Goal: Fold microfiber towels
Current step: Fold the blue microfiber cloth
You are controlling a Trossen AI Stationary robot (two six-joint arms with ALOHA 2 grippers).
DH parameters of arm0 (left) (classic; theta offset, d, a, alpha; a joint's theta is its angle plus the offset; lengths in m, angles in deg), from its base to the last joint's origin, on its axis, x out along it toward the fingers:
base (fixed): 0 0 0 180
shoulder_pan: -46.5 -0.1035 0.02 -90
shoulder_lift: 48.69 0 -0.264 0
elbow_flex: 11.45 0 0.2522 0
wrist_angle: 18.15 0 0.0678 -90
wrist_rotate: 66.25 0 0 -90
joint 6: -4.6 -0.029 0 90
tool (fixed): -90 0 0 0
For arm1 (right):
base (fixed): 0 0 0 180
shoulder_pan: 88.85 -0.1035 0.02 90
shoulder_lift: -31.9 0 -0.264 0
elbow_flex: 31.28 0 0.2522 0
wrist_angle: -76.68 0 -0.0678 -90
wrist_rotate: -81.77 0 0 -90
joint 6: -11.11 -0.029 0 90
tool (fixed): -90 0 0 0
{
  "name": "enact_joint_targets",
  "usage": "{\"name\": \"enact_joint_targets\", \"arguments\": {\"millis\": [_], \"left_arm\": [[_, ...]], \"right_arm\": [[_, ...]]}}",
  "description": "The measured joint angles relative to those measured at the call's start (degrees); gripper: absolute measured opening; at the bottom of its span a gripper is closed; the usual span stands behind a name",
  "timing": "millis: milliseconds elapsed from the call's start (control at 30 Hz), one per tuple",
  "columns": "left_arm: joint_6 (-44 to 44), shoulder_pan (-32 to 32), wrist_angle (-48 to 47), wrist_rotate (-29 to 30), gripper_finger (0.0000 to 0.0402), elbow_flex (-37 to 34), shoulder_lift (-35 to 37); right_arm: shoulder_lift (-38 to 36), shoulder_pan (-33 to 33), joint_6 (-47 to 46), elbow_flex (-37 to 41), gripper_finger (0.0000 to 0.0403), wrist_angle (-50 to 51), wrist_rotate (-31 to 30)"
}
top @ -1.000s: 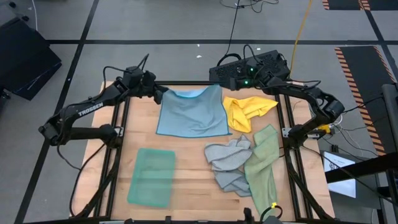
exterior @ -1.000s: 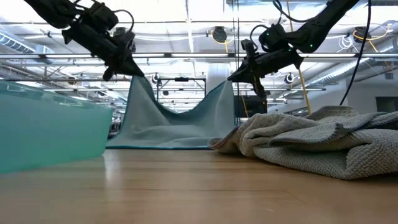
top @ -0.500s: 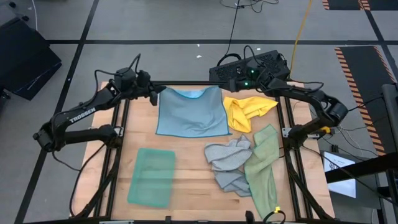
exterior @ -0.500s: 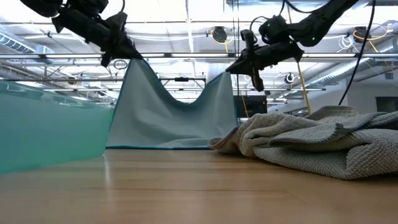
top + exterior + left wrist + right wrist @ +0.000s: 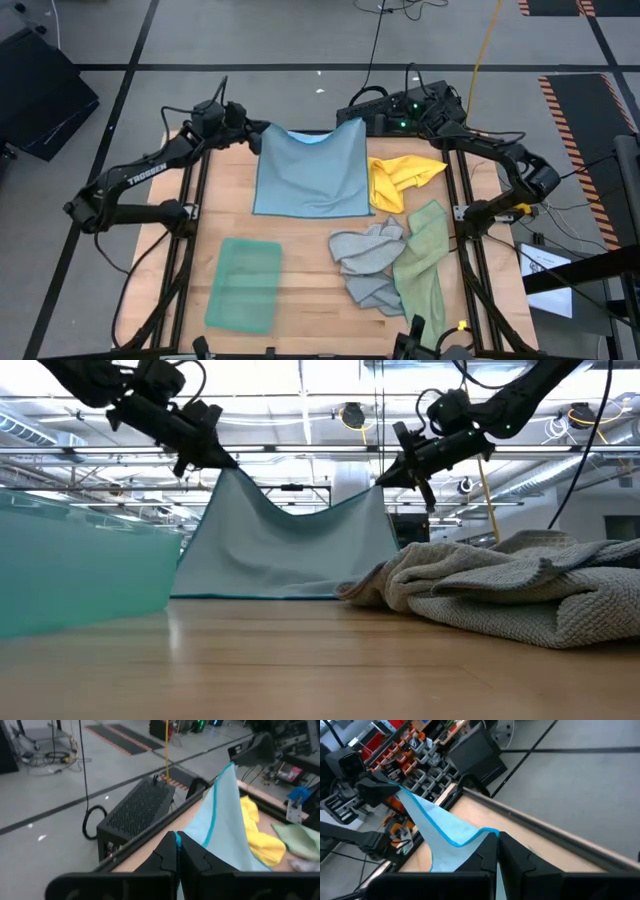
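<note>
Both grippers rose slightly; left gripper (image 5: pixel 262 133) and right gripper (image 5: pixel 358 122) pinch light blue towel (image 5: pixel 312 170) corners aloft. Teal bin (image 5: pixel 244 283) nearer, empty; four towels remain

The wooden table (image 5: pixel 300 250) carries a teal (image 5: pixel 243 283) bin and yellow (image 5: pixel 398 180), grey (image 5: pixel 366 262), sage (image 5: pixel 423 255) and, seemingly partly, light blue (image 5: pixel 310 175) towels.

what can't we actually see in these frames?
- Light blue towel: its far face, high view; the sheet itself hides it.
- Teal bin: low view, cut off by the left edge and blurred.
- Grey towel: part lies under the sage towel, high view.
</note>
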Motion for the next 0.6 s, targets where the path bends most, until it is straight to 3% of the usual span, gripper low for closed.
{"name": "enact_joint_targets", "arguments": {"millis": [300, 600], "left_arm": [[1.14, -4.22, -0.85, -4.54, 0.0003, 0.0, -1.93], [4.31, -4.21, -4.13, -21.64, 0.0003, 0.0, 0.49]], "right_arm": [[0.0, 3.46, -1.45, 0.0, 0.0002, -0.26, 2.91], [-0.02, 1.53, -2.25, 0.0, 0.0002, 5.14, 15.4]]}}
